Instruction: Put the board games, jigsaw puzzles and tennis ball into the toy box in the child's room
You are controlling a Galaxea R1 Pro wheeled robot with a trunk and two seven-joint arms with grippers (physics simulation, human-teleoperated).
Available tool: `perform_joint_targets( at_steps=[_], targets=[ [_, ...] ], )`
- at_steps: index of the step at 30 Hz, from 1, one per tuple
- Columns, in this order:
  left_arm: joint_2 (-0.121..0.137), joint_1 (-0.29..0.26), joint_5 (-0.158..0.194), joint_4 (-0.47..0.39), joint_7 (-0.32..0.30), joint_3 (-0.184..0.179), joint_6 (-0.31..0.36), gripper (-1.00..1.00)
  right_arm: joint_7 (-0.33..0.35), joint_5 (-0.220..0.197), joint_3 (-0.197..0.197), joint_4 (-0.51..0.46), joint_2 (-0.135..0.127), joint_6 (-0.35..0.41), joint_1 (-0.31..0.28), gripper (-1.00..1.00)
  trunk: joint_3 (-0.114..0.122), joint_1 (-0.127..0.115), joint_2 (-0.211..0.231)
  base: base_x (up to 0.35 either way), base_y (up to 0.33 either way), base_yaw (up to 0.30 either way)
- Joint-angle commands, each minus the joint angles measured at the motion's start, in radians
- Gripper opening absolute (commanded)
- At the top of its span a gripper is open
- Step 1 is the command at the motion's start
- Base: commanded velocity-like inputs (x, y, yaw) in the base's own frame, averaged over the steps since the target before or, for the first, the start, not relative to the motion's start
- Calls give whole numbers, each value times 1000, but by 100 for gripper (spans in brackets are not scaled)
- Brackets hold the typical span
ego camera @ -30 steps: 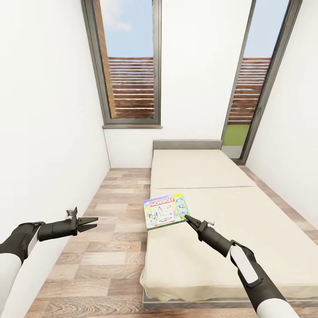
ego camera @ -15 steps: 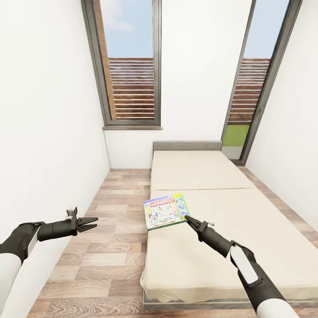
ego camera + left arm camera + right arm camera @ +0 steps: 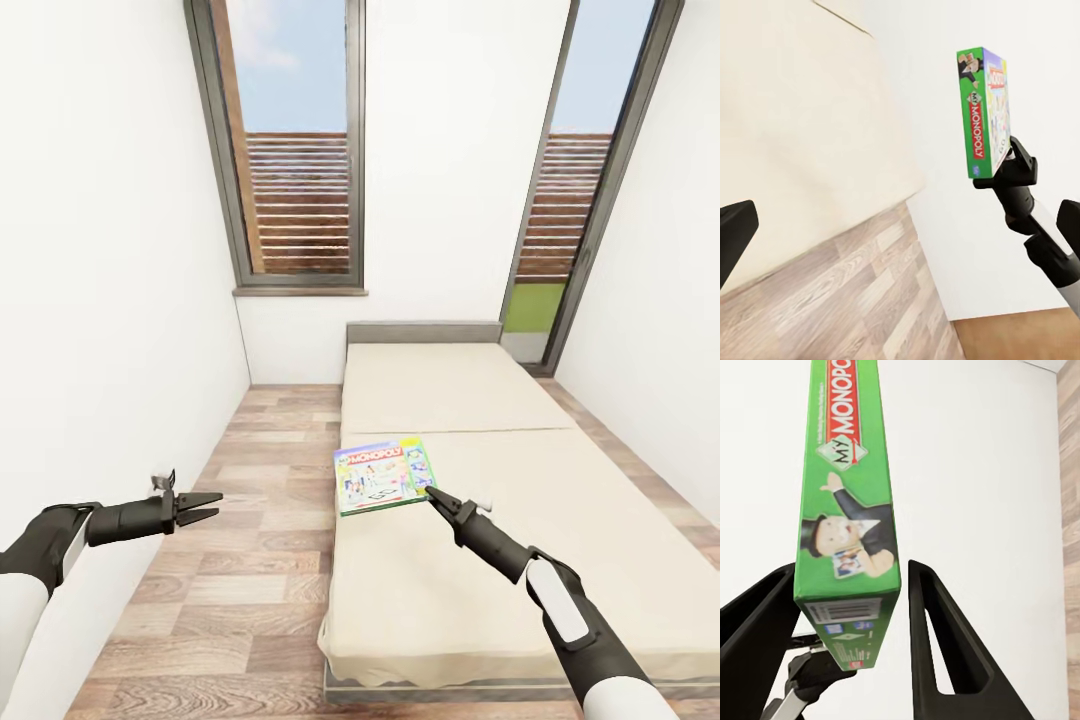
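Note:
A green-edged Monopoly board game [image 3: 385, 474] hangs just above the near left part of the bed [image 3: 470, 395], its printed face up. My right gripper [image 3: 432, 493] is shut on the box's right edge. The right wrist view shows the box [image 3: 847, 510] edge-on between the two black fingers [image 3: 945, 637]. My left gripper [image 3: 212, 505] stands open over the wood floor left of the bed, holding nothing. From the left wrist, the held box [image 3: 984, 112] and the right gripper [image 3: 1009, 161] are visible. The table, toy box, jigsaw puzzles and tennis ball are out of view.
The beige mattress fills the right half of the room, with a grey headboard [image 3: 424, 330] at the far wall. A strip of plank floor [image 3: 250, 560] runs between the bed and the white left wall [image 3: 110, 300]. Two tall windows [image 3: 300, 150] stand behind.
The right gripper has carried the Monopoly box a little to the right, further over the mattress. The left arm has not moved.

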Motion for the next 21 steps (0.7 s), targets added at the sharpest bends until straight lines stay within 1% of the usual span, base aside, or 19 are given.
perform_joint_targets(
  at_steps=[1,21],
  targets=[
    [-1,-1,-11,0,-8,6,11,100,0,-3,-1,0,0,6,-1,-100,2,-4,7,0,0,0],
    [1,-1,-11,0,-6,5,10,100,0,-3,-1,1,-1,6,-1,-100,65,-81,147,0,0,0]
  ],
)
